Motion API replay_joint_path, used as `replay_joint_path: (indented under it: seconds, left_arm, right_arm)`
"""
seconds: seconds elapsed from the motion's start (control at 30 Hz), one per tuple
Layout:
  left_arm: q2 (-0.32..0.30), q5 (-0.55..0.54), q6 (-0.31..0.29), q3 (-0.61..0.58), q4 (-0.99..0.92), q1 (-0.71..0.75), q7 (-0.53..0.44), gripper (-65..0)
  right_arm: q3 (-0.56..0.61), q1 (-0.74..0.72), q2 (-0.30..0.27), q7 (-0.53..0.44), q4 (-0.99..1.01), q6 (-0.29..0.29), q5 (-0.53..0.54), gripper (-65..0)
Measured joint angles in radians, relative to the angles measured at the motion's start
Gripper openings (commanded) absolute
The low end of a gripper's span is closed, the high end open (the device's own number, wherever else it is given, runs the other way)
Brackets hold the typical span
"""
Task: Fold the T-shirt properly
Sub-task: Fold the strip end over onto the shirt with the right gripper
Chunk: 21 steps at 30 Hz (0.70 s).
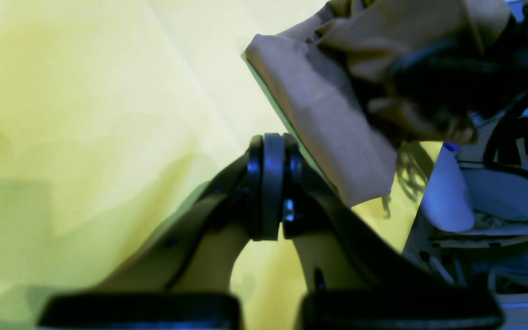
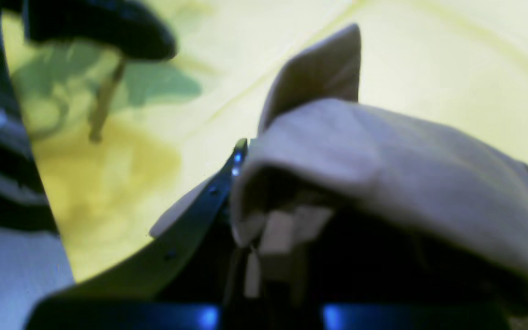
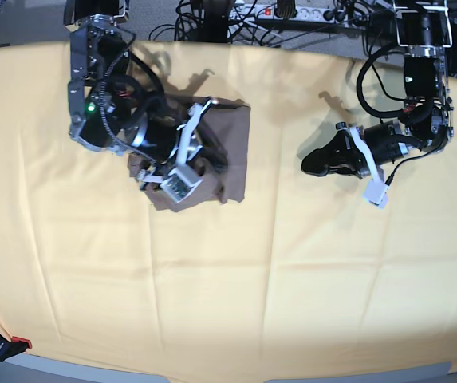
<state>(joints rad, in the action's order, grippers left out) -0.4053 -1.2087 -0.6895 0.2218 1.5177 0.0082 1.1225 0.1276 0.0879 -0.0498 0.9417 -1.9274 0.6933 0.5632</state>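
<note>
The taupe-brown T-shirt [image 3: 226, 144] lies bunched left of centre on the pale-yellow cloth [image 3: 212, 279]. My right arm [image 3: 152, 136] is right over it. In the right wrist view my right gripper [image 2: 241, 183] is shut on a fold of the T-shirt [image 2: 383, 174], which drapes over the fingers and hides the right one. A pale patch [image 2: 282, 233] under the fold may be the tag. My left gripper [image 3: 308, 165] is shut and empty above bare cloth, well to the right of the shirt. In the left wrist view its fingers [image 1: 271, 183] are pressed together, with the T-shirt [image 1: 328, 119] beyond them.
The yellow cloth [image 1: 85, 114] covers the whole table. Cables and a power strip [image 3: 292, 12] lie past the far edge. A clamp [image 3: 13, 345] holds the cloth at the near-left corner. Robot parts and cabling [image 1: 497, 192] stand to the right in the left wrist view.
</note>
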Motion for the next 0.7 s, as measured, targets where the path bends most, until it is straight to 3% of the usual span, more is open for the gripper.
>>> replay_joint_path:
  seconds: [0.07,0.1,0.23,0.37,0.5,0.7]
  left_arm:
    - [0.0,0.0,0.0,0.0,0.0,0.0,0.0,-65.0]
    - [0.0,0.0,0.0,0.0,0.0,0.0,0.0,-65.0]
    - [0.0,0.0,0.0,0.0,0.0,0.0,0.0,-65.0]
    - [0.0,0.001,0.0,0.0,0.0,0.0,0.001,-65.0]
    - [0.001,0.0,0.0,0.0,0.0,0.0,0.002,-65.0]
    - [-0.005,0.005,0.0,0.0,0.0,0.0,0.002,-65.0]
  right_arm:
    - [0.041,-0.003,-0.001,-0.024,0.024,-0.011,-0.037,-27.5]
    - [0.061,-0.003,-0.003,-0.03,0.029,-0.012,-0.04,-22.1]
    - [0.147,-0.031,-0.003,-0.023,0.029,-0.028,-0.048,-21.1]
    - [0.173,-0.084,-0.003,0.101,-0.003,-0.047,-0.086,-21.3]
    - [0.173,-0.085,-0.005,0.087,-0.155,0.005,-0.059,-21.3]
    - [0.137,-0.079,-0.038,0.102,-0.257,-0.001,-0.06,-21.3]
